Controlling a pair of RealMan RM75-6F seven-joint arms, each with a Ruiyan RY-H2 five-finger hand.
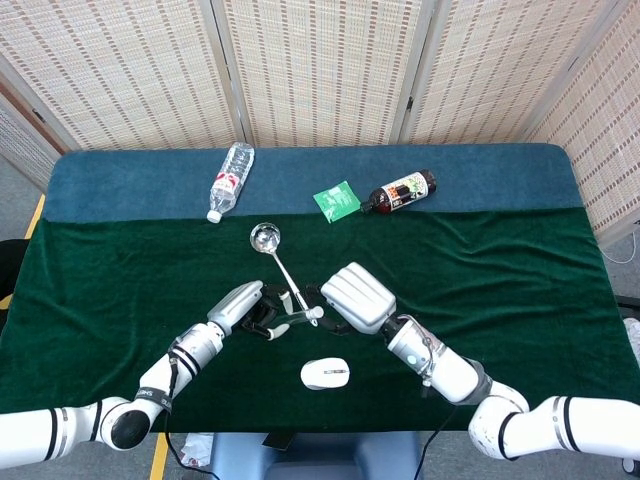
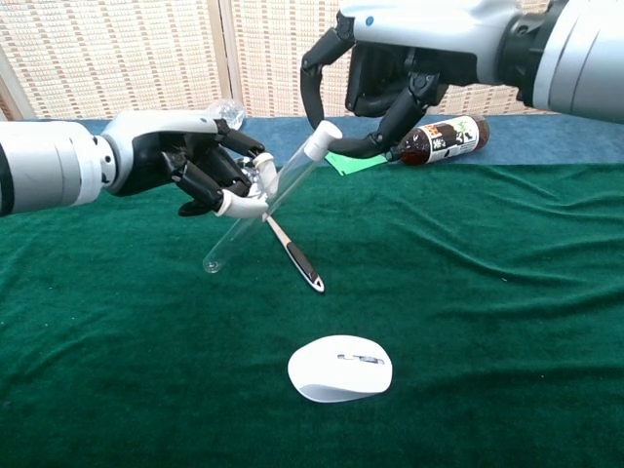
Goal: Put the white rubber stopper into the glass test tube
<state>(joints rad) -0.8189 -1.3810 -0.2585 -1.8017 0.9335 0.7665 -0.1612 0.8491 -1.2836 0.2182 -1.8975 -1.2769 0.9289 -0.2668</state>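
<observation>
Fingers (image 2: 237, 203) of the left hand (image 2: 190, 166) pinch the glass tube (image 2: 255, 211) near its middle, holding it tilted above the green cloth (image 2: 487, 292), closed end down-left, mouth up-right. White stopper (image 2: 323, 136) sits in the tube's mouth, right at the top end. Right hand (image 2: 390, 68) hangs just over it, fingers curled round the stopper; chest view doesn't settle whether they touch it, so its grip can't be told. Head view: both hands meet mid-table, tube (image 1: 296, 318) btwn them. Below, a ladle (image 2: 297, 261) lies on the cloth; white mouse (image 2: 339, 368) nearer the front edge. Back strip: clear bottle (image 1: 230, 180), green packet (image 1: 337, 200), dark bottle (image 1: 400, 192).
</observation>
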